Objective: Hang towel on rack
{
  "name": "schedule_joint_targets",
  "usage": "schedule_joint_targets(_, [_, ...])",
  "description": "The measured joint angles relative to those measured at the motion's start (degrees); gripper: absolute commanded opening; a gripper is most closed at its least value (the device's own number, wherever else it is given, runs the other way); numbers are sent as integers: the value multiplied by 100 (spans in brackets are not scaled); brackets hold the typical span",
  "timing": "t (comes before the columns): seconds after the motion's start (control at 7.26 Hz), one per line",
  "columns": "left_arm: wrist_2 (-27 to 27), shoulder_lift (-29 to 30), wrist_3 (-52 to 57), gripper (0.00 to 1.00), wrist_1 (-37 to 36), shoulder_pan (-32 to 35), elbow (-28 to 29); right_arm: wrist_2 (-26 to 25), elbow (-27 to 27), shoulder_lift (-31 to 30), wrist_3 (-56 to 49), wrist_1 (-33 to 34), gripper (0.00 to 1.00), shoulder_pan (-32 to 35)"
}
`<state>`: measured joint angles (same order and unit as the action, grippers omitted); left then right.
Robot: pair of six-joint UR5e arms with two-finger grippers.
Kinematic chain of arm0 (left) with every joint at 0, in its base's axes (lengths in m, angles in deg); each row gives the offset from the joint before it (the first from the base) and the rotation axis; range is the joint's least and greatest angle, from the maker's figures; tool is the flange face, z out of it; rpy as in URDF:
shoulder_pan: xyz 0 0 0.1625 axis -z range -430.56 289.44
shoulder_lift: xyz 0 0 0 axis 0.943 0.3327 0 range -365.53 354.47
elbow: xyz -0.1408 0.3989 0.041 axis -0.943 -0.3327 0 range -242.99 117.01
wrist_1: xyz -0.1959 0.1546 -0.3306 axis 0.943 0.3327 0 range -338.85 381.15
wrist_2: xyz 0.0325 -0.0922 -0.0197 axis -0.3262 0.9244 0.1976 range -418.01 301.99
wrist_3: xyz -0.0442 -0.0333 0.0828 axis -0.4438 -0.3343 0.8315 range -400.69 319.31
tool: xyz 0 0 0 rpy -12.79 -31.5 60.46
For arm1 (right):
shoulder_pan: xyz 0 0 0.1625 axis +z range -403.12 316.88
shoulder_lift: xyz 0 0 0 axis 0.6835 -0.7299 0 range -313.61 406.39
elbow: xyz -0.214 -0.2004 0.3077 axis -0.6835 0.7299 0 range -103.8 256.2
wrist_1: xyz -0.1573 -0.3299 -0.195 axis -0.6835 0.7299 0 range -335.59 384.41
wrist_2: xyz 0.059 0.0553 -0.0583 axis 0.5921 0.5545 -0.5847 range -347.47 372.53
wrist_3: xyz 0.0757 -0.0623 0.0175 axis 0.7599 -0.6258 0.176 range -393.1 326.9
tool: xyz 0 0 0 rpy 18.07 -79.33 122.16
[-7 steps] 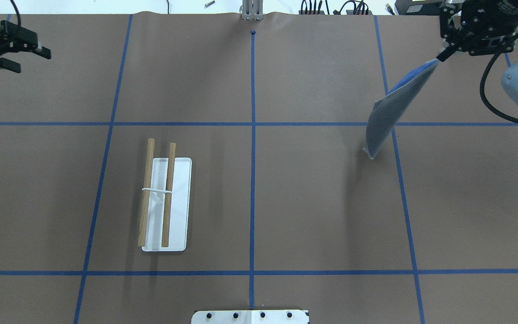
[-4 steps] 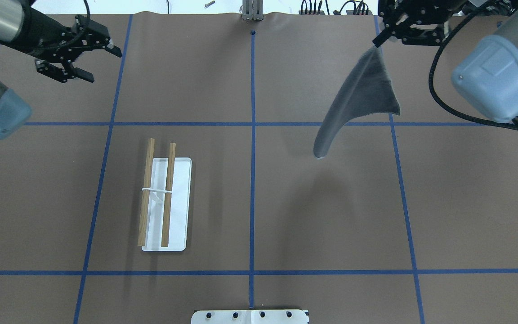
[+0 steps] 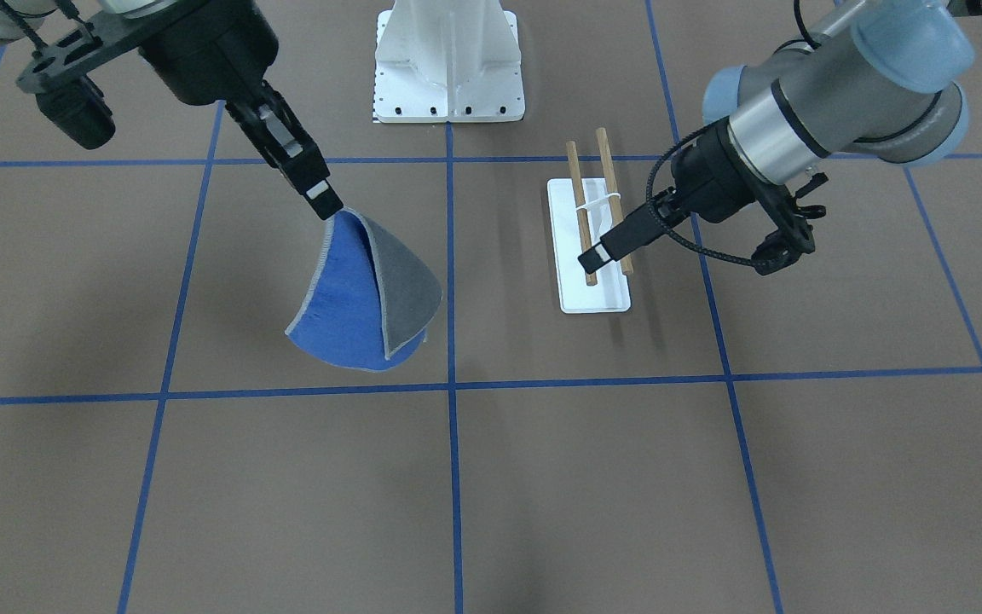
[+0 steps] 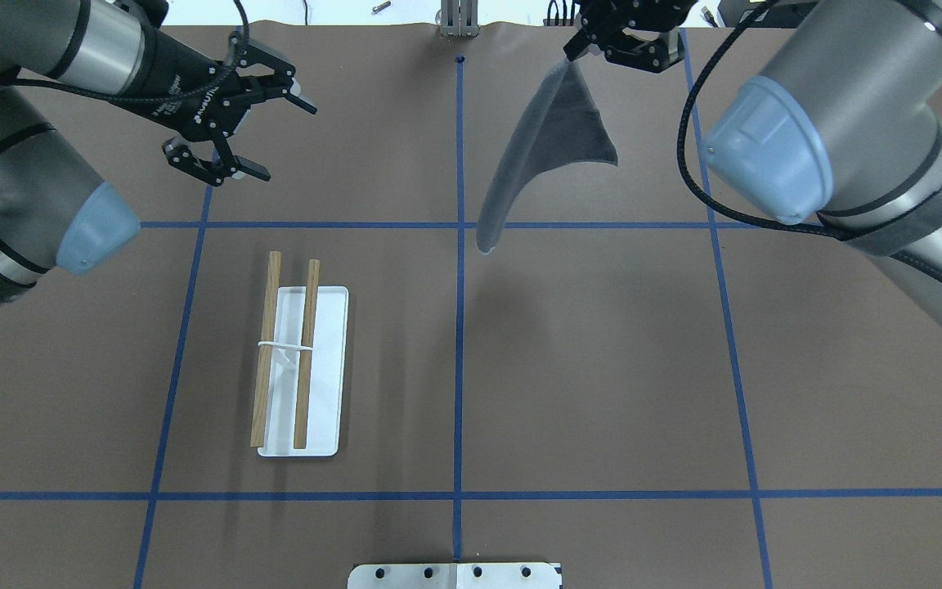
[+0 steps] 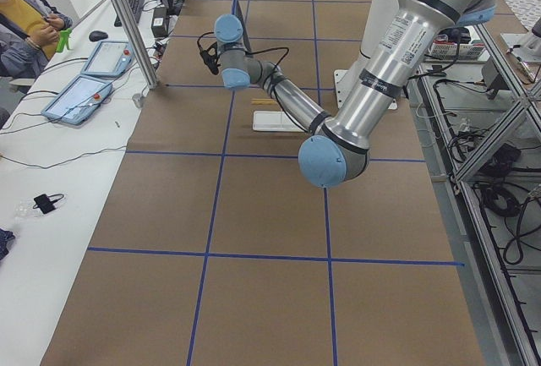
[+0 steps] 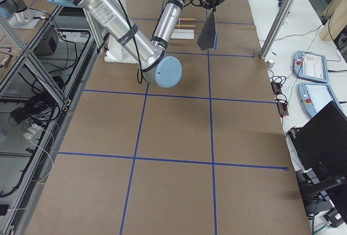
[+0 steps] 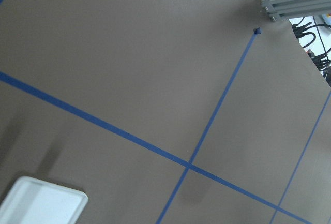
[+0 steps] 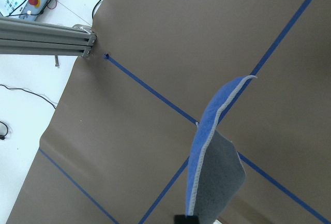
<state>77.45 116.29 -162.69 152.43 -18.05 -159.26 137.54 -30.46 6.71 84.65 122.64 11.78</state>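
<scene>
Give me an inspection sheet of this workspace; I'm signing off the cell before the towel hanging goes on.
Surface: brown table covering with a blue tape grid, lying flat.
Job's things: towel hangs by one corner from the right gripper, not on the rack; both of the rack's dowels are bare.
Clutter: nothing seen beyond the white bolted pedestal at the robot's edge.
Grippers: right gripper shut on the towel; left gripper open and empty, beyond the rack.
Cables: black cable loops off the right wrist, beside the towel.
Surroundings: operator and pendants at the side bench.
</scene>
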Motion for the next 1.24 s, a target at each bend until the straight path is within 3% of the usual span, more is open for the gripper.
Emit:
schedule_joint_targets(0.28, [-484, 62, -1853, 94, 300, -301, -74, -192, 174, 265, 292, -61, 0, -118])
schedule_joint_targets(0.55, [-1071, 75, -3345, 96, 1103, -533, 124, -356, 268, 410, 656, -216, 0, -179])
schedule_joint_targets(0.83, [-1673, 87, -3795, 97, 1416, -876, 223, -535, 294, 527, 917, -271, 0, -305])
schedule_joint_targets(1.24, [-2165, 117, -4240, 97, 1521, -1177, 218, -810, 279, 624, 1347, -292, 0, -390])
